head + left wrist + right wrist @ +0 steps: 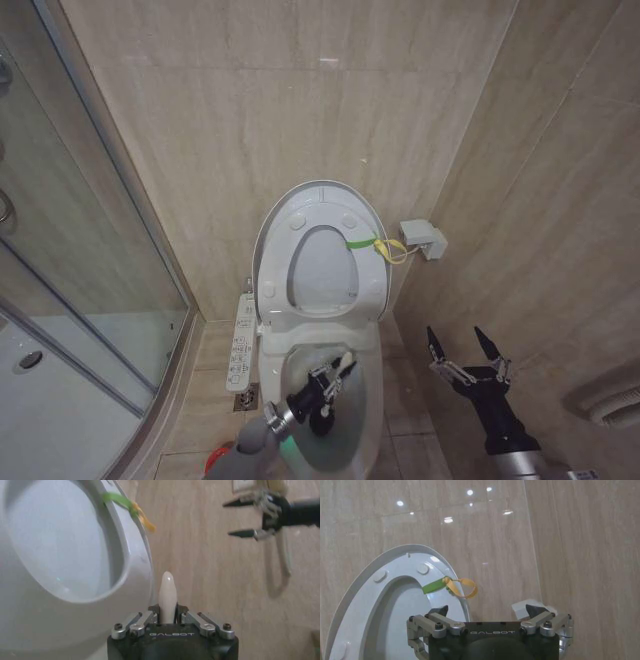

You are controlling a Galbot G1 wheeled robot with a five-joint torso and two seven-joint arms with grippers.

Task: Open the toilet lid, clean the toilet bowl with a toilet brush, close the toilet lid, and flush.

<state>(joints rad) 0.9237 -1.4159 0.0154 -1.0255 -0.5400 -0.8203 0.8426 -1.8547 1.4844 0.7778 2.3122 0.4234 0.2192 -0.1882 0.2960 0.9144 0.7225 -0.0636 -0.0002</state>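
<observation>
The toilet lid point(322, 265) stands raised against the wall with the seat ring, a green-and-yellow band point(380, 245) tied at its right edge. Below it the toilet bowl point(365, 405) lies uncovered. My left gripper point(324, 382) hangs over the bowl, shut on the toilet brush point(345, 361); the white handle tip pokes up between the fingers point(166, 592) and the dark head points down into the basin. My right gripper point(466, 350) hovers open to the right of the toilet, holding nothing; the left wrist view catches it point(241, 519) farther off.
A glass shower enclosure point(90, 250) and white shower tray point(50, 400) fill the left. A control panel point(241, 345) sticks out on the toilet's left side, with a floor drain point(246, 400) and red holder point(215, 462) below. A wall box point(422, 238) sits right of the lid.
</observation>
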